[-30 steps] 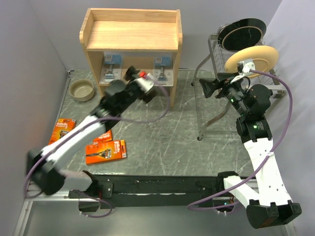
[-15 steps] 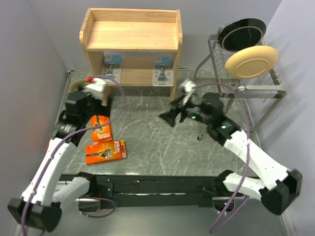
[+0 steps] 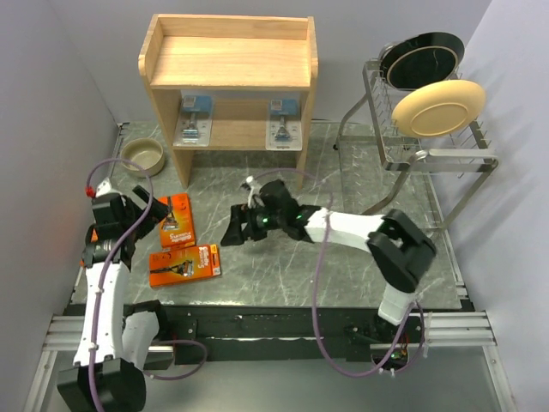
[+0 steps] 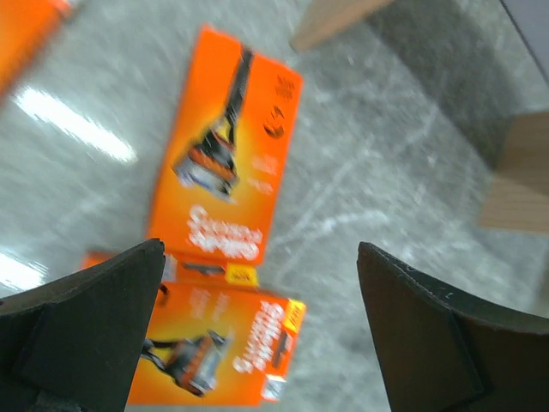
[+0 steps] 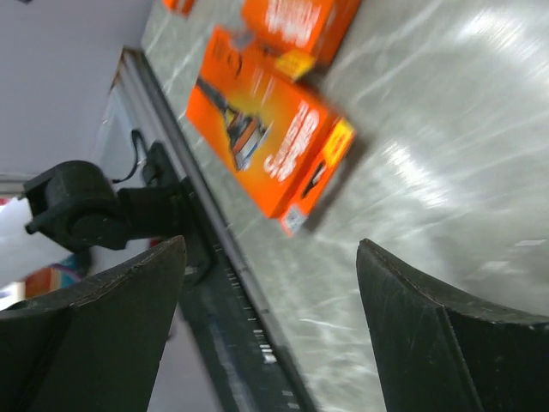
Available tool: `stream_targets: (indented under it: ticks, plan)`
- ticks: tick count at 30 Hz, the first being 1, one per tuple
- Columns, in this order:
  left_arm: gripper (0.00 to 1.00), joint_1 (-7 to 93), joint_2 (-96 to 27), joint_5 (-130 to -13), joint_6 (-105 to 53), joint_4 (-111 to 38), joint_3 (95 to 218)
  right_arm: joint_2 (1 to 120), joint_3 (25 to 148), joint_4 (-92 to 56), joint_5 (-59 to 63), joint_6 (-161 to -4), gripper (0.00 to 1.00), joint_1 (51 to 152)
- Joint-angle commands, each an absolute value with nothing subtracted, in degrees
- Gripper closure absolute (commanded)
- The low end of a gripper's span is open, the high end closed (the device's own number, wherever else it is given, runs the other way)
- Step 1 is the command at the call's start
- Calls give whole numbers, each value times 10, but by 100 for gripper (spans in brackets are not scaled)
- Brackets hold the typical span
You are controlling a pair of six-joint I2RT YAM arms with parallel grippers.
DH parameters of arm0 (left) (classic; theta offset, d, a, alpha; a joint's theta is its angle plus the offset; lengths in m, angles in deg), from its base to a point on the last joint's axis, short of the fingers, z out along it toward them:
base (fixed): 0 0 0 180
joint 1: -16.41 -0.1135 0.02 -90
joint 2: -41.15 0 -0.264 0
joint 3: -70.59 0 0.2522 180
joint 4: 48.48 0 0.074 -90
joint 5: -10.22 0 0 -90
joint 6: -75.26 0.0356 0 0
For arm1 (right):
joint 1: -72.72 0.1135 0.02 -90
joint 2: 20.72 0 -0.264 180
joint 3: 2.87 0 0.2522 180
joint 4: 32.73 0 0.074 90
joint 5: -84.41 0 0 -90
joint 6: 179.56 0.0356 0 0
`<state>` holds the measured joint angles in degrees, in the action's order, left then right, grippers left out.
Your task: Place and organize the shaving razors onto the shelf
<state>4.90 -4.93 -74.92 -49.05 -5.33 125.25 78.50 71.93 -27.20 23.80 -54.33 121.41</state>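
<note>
1. Two razor packs are on the lower board of the wooden shelf [image 3: 228, 62] at the top of the overhead view: the left blister pack [image 3: 193, 121] and the right blister pack [image 3: 285, 124], set well apart.
2. Three orange razor packs lie flat on the worktop [image 3: 343, 266] at lower left. The upper orange pack [image 3: 178, 221] sits just above the lower orange pack [image 3: 185, 264]. Only a corner of the third orange pack [image 4: 21, 19] shows.
3. My left hand [image 3: 146, 221] hovers just left of the upper orange pack, spread wide and holding nothing.
4. My right hand [image 3: 234, 233] hangs low, just right of the lower orange pack. It is wide open and empty too.
5. A tan bowl [image 3: 141, 157] sits left of the shelf.
6. A wire dish rack [image 3: 403, 154] with plates stands at upper right.
</note>
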Motion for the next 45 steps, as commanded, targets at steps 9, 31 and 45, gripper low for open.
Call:
stream_targets:
  ticks: [9, 31, 45]
  plan:
    - [2, 35, 52, -592, -519, -112, 1193, 939, 791, -325, 262, -343, 25, 1246]
    - [18, 18, 17, -431, -569, -223, 1130, 1003, 840, -346, 263, -286, 100, 1219]
    - [3, 71, -76, -449, -731, -250, 1119, 737, 702, -214, 138, -255, 100, 1109]
